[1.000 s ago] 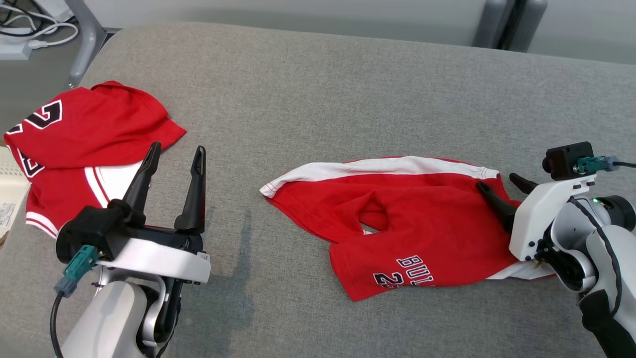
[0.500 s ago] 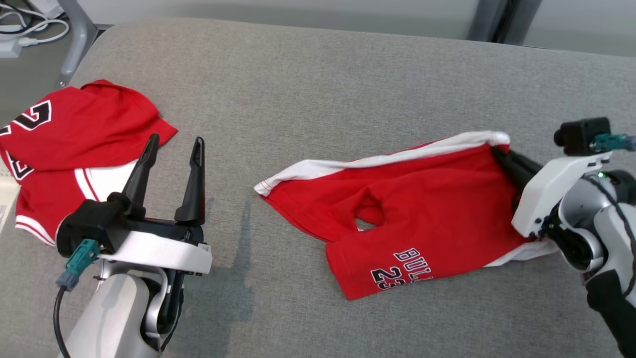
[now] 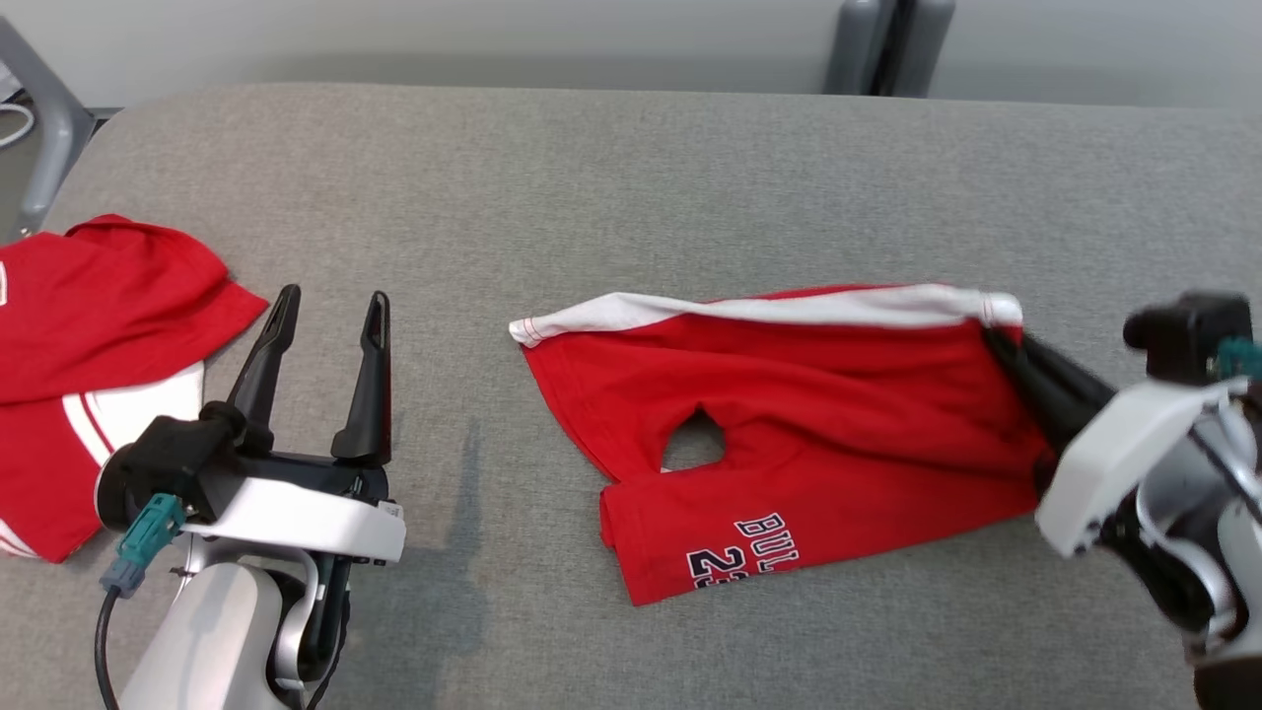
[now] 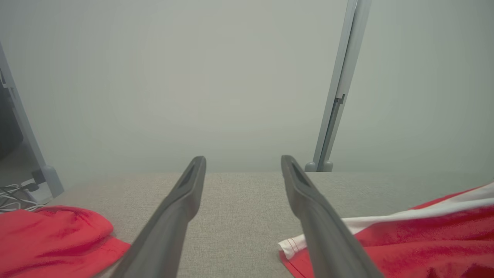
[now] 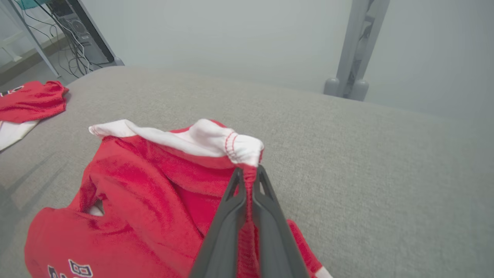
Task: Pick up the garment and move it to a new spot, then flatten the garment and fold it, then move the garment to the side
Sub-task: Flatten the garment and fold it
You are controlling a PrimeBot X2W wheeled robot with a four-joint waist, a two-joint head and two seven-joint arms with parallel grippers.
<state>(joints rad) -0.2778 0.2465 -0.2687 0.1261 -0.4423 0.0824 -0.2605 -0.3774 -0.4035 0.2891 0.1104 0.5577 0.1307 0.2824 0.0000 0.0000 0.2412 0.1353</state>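
Item, lower left of the head view: my left fingers, spread wide, holding nothing, poised over the worktop; unchanged from a second ago. Item, lower right: my right fingers, a second ago spread astride the right edge of the garment, now pressed together and pinching that edge just under the white band. The right wrist view shows red cloth squeezed between them and the band's corner bunched above the tips. Item, centre right: the garment itself, red shorts, crumpled, mostly lying on the worktop, its gripped corner raised and the band drawn straighter than before. Item, far left: a second red garment, well apart. Judgement: the grasp is made, so the pick-up has begun. Drawing the held corner toward the near side should come next; flattening and folding are not yet started.
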